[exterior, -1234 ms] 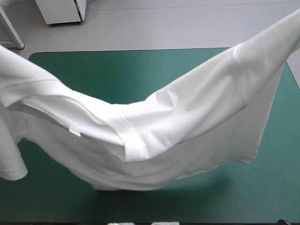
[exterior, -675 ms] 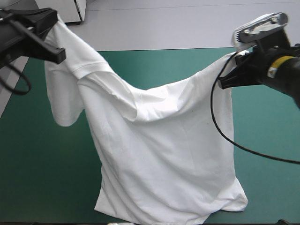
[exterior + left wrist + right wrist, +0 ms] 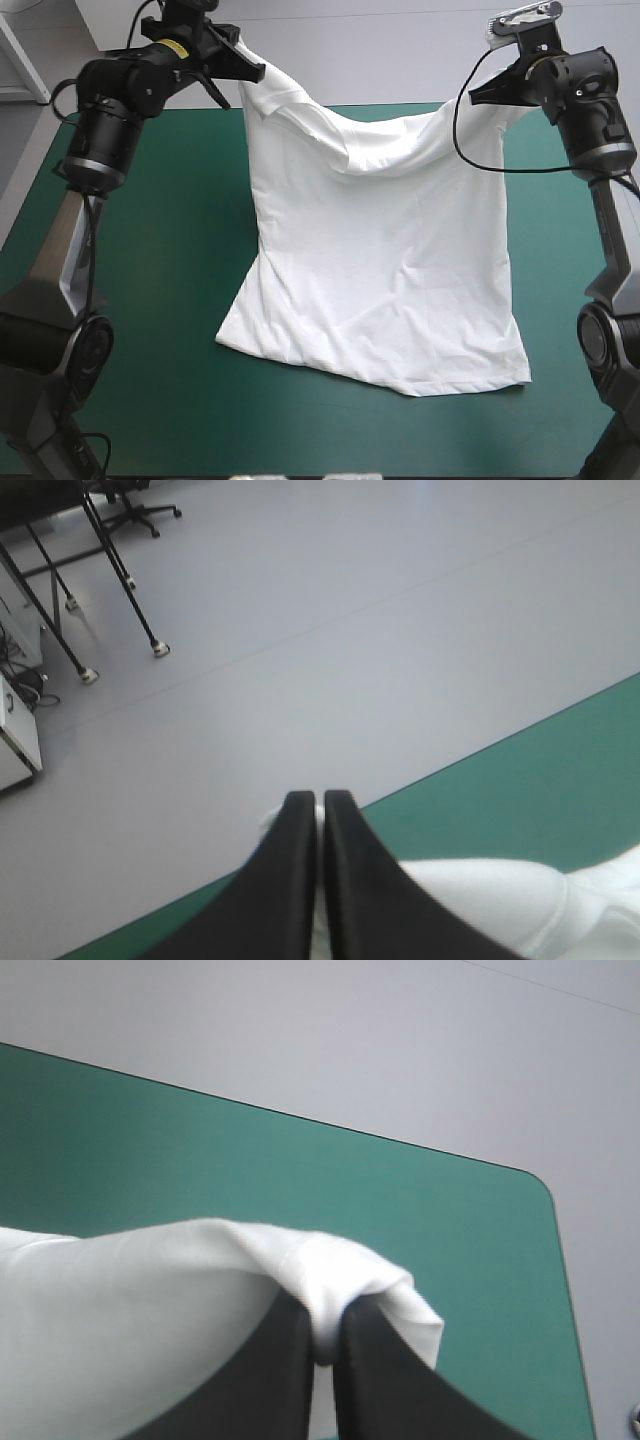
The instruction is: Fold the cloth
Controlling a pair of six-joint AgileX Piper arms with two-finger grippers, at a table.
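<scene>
We judge the T-shirt (image 3: 380,270) light and limp, its top corners pinched tight in the left gripper (image 3: 257,72) and right gripper (image 3: 479,98).

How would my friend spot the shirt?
Look at the teal-green table. The white T-shirt hangs over its middle, pinched by the left tool and right tool, its hem lying on the cover. It is the only white cloth there.

The white T-shirt (image 3: 380,260) hangs between 2 grippers. The left gripper (image 3: 256,72) pinches 1 shoulder at upper left of the frame, the right gripper (image 3: 480,98) the other at upper right. Its lower part lies on the teal-green table (image 3: 150,300).
</scene>
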